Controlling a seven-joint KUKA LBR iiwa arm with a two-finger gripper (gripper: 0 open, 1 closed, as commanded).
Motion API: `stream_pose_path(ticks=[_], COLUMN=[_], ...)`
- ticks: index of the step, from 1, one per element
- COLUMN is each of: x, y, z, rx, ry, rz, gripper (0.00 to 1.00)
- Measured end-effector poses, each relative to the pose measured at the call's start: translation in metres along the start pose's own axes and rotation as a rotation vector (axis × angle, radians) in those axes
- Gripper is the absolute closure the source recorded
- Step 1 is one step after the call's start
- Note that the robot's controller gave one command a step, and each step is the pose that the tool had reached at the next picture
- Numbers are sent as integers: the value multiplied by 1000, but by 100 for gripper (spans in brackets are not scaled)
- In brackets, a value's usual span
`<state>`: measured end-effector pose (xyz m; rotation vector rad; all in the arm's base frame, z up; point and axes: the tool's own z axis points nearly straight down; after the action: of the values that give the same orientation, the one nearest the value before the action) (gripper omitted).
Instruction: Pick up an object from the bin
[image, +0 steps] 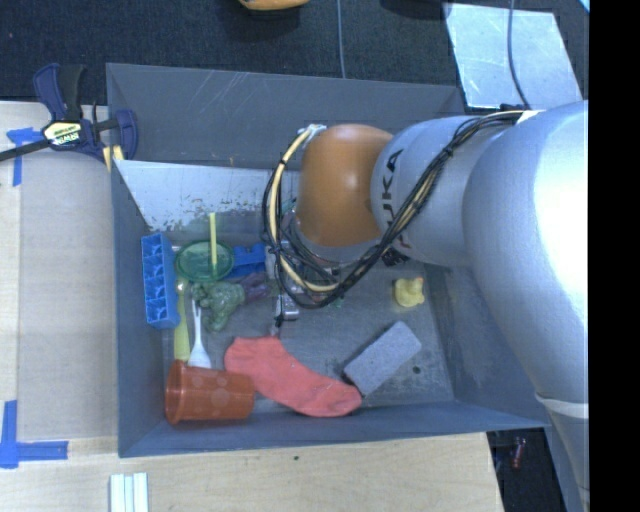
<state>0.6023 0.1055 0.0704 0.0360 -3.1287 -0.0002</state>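
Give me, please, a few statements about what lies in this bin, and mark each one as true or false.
1. The grey block lies to the right of the pink sock. True.
2. The orange cup stands upright. False: it lies on its side in the view's lower left corner.
3. The blue rack lies along the left wall of the bin. True.
4. The small yellow thing rests on the grey block. False: it lies apart from it, farther back.
5. The gripper hangs above the orange cup. False: it is near the middle, beside the green toy.
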Motion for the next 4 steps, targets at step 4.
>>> stream_pose_path(ticks=[4], x=[53], y=[-21], z=[-3], rx=[0], ry=[-21], rz=[101], gripper=[0])
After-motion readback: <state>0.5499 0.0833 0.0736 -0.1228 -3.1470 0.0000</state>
